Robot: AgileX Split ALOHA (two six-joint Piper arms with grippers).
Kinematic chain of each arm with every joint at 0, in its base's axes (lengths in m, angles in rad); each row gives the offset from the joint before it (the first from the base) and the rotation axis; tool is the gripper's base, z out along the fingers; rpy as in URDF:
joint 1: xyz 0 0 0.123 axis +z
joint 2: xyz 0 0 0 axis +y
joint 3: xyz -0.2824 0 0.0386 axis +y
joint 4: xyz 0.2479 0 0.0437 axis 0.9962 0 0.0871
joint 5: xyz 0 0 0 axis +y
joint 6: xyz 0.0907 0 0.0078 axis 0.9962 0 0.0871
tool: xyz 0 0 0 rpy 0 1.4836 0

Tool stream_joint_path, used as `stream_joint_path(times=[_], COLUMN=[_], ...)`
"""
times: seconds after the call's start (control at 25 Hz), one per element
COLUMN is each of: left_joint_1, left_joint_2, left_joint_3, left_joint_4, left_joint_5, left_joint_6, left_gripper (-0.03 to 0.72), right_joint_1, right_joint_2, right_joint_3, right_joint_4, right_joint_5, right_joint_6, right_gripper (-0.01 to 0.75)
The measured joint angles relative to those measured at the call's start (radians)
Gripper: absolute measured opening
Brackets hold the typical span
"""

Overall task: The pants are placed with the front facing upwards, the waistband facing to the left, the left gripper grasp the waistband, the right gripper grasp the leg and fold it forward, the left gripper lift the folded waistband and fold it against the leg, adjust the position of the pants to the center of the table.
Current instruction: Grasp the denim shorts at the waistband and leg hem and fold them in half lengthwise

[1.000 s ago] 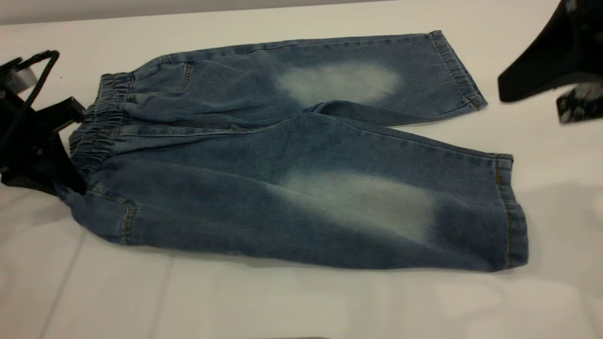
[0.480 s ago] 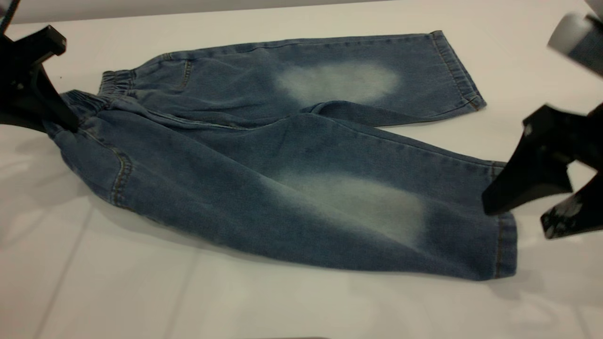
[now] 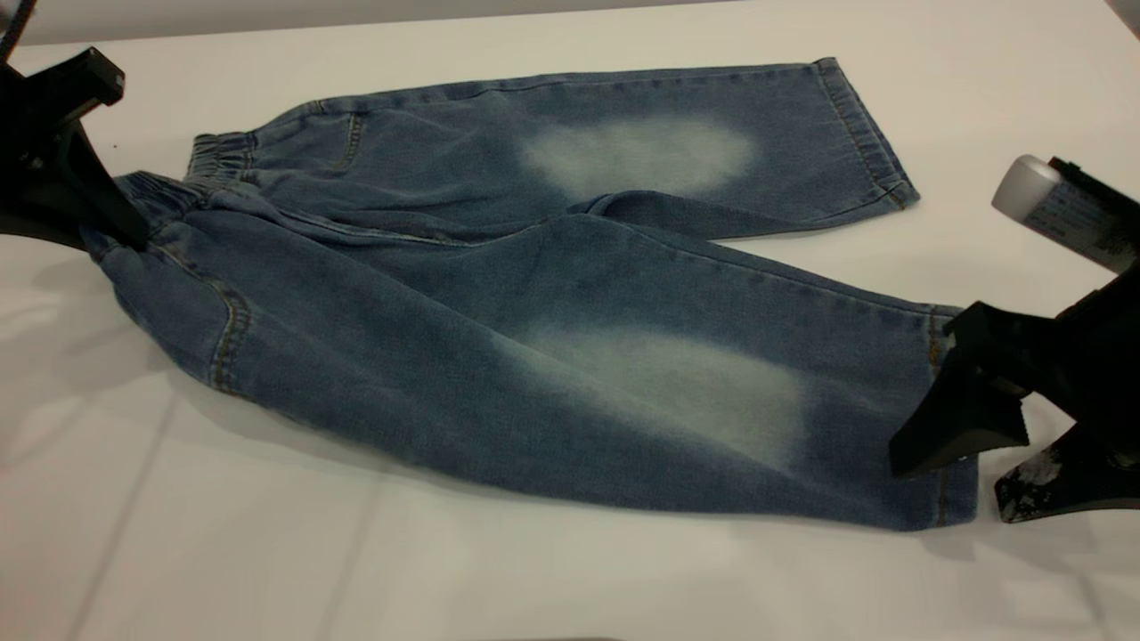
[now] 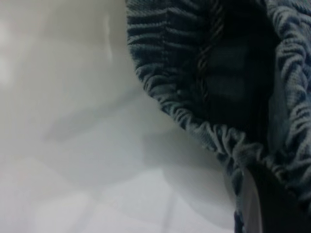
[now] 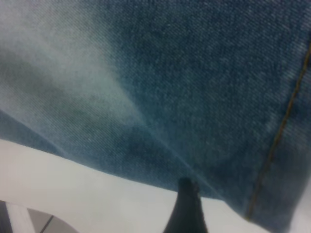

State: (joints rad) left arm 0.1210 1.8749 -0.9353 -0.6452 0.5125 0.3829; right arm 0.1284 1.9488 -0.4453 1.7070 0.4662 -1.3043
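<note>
In the exterior view, the pants [image 3: 534,294] lie flat on the white surface [image 3: 570,579]. My left tool [image 3: 116,233] pinches the waistband [image 3: 169,191], lifting it; my right tool [image 3: 971,481] hangs spread at the near leg's hem.

The left wrist view alone shows the waistband's [image 4: 204,131] gathered inside.

The right wrist view shows one fingertip [image 5: 187,204] at the leg's edge.

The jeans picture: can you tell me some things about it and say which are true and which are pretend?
1. The small blue denim pants have whitish faded knee patches. True.
2. The gathered elastic waistband lies flat, untouched. False: the left gripper holds it, lifted.
3. The right gripper is at the near leg's hem, jaws apart. True.
4. The pants are folded in half. False: both legs lie spread on the plain white table.
</note>
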Motion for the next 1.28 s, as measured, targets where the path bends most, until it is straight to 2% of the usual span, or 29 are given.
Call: stream_joint_path(times=[0.24, 0.48, 0.6, 0.76, 0.84, 1.04, 1.28], left_joint_1=[0.000, 0.000, 0.000, 0.000, 0.000, 0.000, 0.000], left_joint_2=[0.000, 0.000, 0.000, 0.000, 0.000, -0.021, -0.167], left_joint_3=[0.000, 0.000, 0.000, 0.000, 0.000, 0.000, 0.053], left_joint_4=[0.000, 0.000, 0.000, 0.000, 0.000, 0.002, 0.048], left_joint_5=[0.001, 0.004, 0.004, 0.004, 0.008, 0.051, 0.087], left_joint_6=[0.001, 0.003, 0.003, 0.003, 0.003, 0.003, -0.017], left_gripper=[0.061, 0.061, 0.061, 0.062, 0.062, 0.062, 0.062], right_joint_1=[0.000, 0.000, 0.000, 0.000, 0.000, 0.000, 0.000], right_joint_2=[0.050, 0.098, 0.100, 0.100, 0.100, 0.065, -0.102], right_joint_3=[-0.015, -0.050, -0.051, -0.051, -0.051, -0.051, -0.041], right_joint_4=[0.090, 0.117, 0.117, 0.117, 0.117, 0.068, -0.118], right_joint_5=[0.104, 0.143, 0.140, 0.140, 0.144, 0.154, 0.141], right_joint_6=[-0.109, -0.132, -0.136, -0.148, -0.161, -0.172, 0.006], right_gripper=[0.507, 0.475, 0.361, 0.104, 0.042, 0.029, 0.029])
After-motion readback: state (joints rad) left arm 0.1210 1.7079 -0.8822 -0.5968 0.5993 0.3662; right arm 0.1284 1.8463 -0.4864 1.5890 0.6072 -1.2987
